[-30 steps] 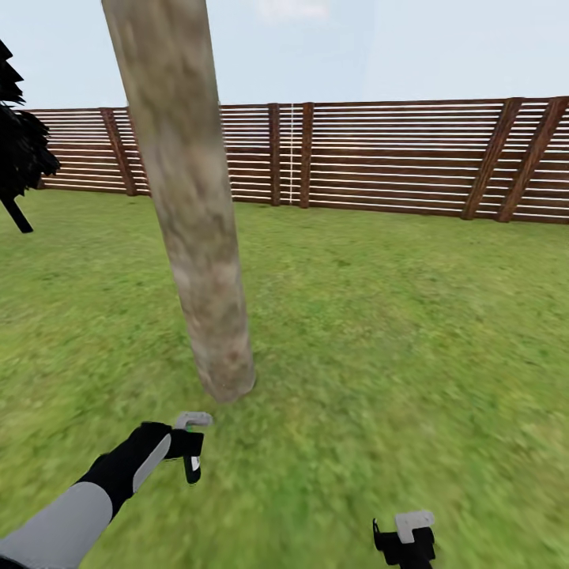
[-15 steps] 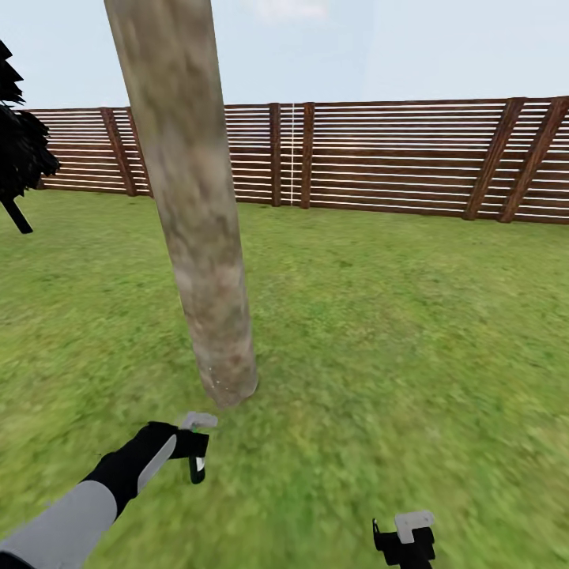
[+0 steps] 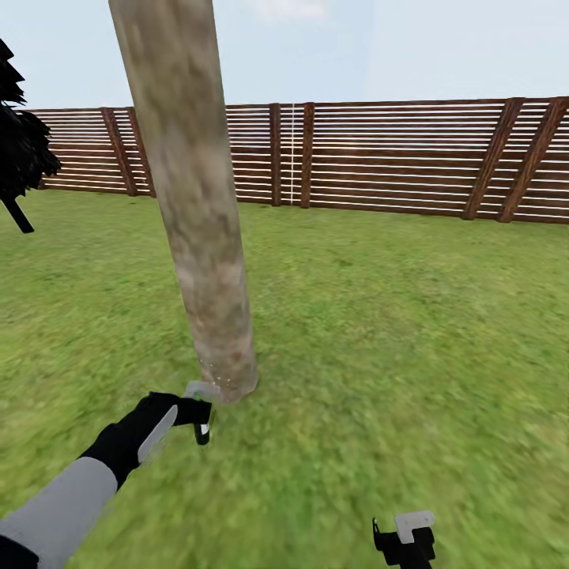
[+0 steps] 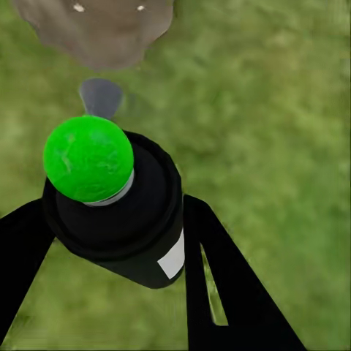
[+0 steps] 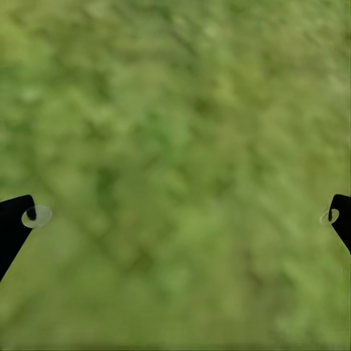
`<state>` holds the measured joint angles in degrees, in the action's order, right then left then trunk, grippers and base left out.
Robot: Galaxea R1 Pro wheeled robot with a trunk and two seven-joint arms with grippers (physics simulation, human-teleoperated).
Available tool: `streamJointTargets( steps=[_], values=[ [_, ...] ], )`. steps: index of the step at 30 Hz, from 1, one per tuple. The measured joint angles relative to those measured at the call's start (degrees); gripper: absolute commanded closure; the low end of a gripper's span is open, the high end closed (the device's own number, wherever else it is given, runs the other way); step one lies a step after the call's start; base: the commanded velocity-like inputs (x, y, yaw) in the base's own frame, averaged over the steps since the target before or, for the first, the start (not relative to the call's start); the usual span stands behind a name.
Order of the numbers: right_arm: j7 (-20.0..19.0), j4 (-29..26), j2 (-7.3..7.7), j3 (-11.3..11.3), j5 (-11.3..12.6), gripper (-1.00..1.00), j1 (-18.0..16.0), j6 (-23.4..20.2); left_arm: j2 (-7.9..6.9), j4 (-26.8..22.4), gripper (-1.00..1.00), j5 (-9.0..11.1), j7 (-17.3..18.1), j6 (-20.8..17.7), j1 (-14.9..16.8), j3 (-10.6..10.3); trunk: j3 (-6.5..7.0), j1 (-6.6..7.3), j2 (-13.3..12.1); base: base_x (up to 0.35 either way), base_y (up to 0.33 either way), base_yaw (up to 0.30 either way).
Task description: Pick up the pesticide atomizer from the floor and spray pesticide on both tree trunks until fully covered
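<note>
Black atomizer (image 4: 124,219), green round cap

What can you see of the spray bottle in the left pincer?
The spray bottle is a squat black cylinder with a round bright green top, a silver collar under it and a small white label on its side. It looks like plastic. The left pincer is shut on its body, a black finger on either side. Its top faces the tree trunk base above the lawn.

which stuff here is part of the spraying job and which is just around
Part of the job:
- tree trunk
- sprayer, held by the left end effector
- white specks low on the trunk

Just around:
- wooden fence
- black conifer
- right end effector, open over grass
</note>
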<state>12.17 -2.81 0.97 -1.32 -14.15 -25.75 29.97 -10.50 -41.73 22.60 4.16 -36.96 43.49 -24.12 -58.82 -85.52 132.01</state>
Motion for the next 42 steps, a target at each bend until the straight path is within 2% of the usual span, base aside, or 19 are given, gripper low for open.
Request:
streamJointTargets(
  steps=[3, 4, 5, 9, 10, 11, 13, 14, 15, 18, 19, 21, 23, 25, 29, 37, 42],
  values=[
    [0.02, 0.00, 0.00, 0.00, 0.00, -1.00, -0.01, 0.00, -3.29, -0.46, 1.00, -0.08, 0.16, -1.39, 0.79, 3.73, -0.01, 0.00, 0.00, 0.000, 0.000, 0.000],
    [0.03, 0.00, 0.00, 0.00, 0.00, -1.00, 0.00, 0.00, -3.63, -0.59, 1.00, 0.15, 0.21, -1.54, 0.74, 4.07, -0.01, 0.00, 0.00, 0.000, 0.000, 0.000],
    [0.04, -0.02, -0.03, 0.00, 0.00, -1.00, -0.01, 0.00, -3.09, -0.95, 1.00, 0.70, 0.21, -1.61, 0.67, 3.83, -0.01, -0.01, 0.00, 0.000, 0.000, 0.024],
    [0.04, 0.00, -0.08, 0.05, 0.01, -1.00, 0.00, 0.00, 2.60, -1.81, 1.00, 0.89, 0.01, -3.13, 1.02, 1.06, -0.01, -0.01, 0.00, 0.000, 0.000, 0.198],
    [0.04, 0.00, -0.07, 0.02, 0.01, -1.00, 0.00, 0.00, 2.61, -1.98, 1.00, 0.14, 0.04, -3.25, 1.20, 1.04, -0.01, 0.00, 0.00, 0.000, 0.000, 0.258],
    [0.07, 0.00, -0.03, 0.00, 0.01, -1.00, 0.00, 0.00, 1.91, -2.92, 1.00, -0.19, 0.15, -3.89, 1.86, 1.37, 0.00, 0.00, 0.00, 0.000, 0.000, 0.158],
    [0.11, 0.00, -0.01, 0.00, 0.00, -1.00, 0.00, 0.00, -1.36, -4.57, 1.00, -0.49, 0.19, -6.86, 2.63, 1.63, -0.01, 0.00, 0.00, 0.000, 0.000, 0.054],
    [0.12, 0.00, 0.00, 0.00, 0.00, -1.00, 0.00, 0.00, -3.39, -6.99, 1.00, -0.26, 0.24, -9.97, 2.68, 1.57, -0.01, 0.00, 0.00, -0.157, 0.000, 0.011],
    [0.13, 0.00, 0.00, 0.00, 0.00, -1.00, 0.00, 0.00, -3.94, -9.59, 1.00, 0.37, 0.24, -11.82, 2.41, 1.46, -0.01, 0.00, 0.00, -0.246, 0.000, 0.006],
    [0.13, 0.00, -0.06, 0.07, 0.00, -1.00, 0.00, 0.00, -3.50, -13.70, 1.00, 0.81, 0.24, -13.79, 2.57, 1.15, -0.01, 0.00, 0.00, -0.143, 0.000, 0.065],
    [0.13, 0.00, -0.08, 0.07, 0.01, -1.00, 0.00, 0.00, -2.49, -14.18, 1.00, 1.43, 0.24, -14.00, 2.89, 1.12, -0.01, 0.00, 0.00, -0.023, 0.000, 0.224],
    [0.13, 0.00, -0.08, 0.07, 0.01, -1.00, 0.00, 0.00, -0.70, -14.35, 1.00, 0.99, 0.24, -14.61, 3.82, 1.24, -0.01, 0.00, 0.00, -0.009, 0.000, 0.240],
    [0.13, 0.00, -0.04, 0.07, 0.01, -1.00, 0.00, 0.00, -0.05, -13.94, 1.00, 0.66, 0.27, -18.38, 6.81, 1.45, 0.00, 0.00, 0.00, -0.002, 0.000, 0.067],
    [0.09, 0.00, 0.01, 0.08, -0.02, -1.00, 0.00, 0.00, -0.33, -13.40, 1.00, 0.37, 0.31, -20.24, 8.96, 1.47, -0.01, 0.00, 0.00, 0.000, 0.000, 0.011],
    [0.04, 0.00, 0.18, 0.07, -0.08, -1.00, 0.00, 0.00, -1.92, -14.05, 1.00, 0.16, 0.32, -21.02, 8.71, 1.54, -0.01, -0.01, 0.00, 0.158, -0.009, 0.001],
    [0.13, 0.00, 0.26, 0.09, -0.06, -1.00, 0.00, 0.00, -2.02, -14.16, 1.00, 0.13, 0.32, -21.05, 8.63, 1.59, -0.01, 0.00, 0.00, 0.277, -0.139, 0.000],
    [0.13, 0.00, 0.26, 0.09, -0.07, -1.00, 0.00, 0.00, -2.00, -14.25, 1.00, 0.22, 0.28, -20.97, 8.55, 1.66, -0.01, -0.01, 0.00, -0.121, -0.222, 0.005]
  ],
)
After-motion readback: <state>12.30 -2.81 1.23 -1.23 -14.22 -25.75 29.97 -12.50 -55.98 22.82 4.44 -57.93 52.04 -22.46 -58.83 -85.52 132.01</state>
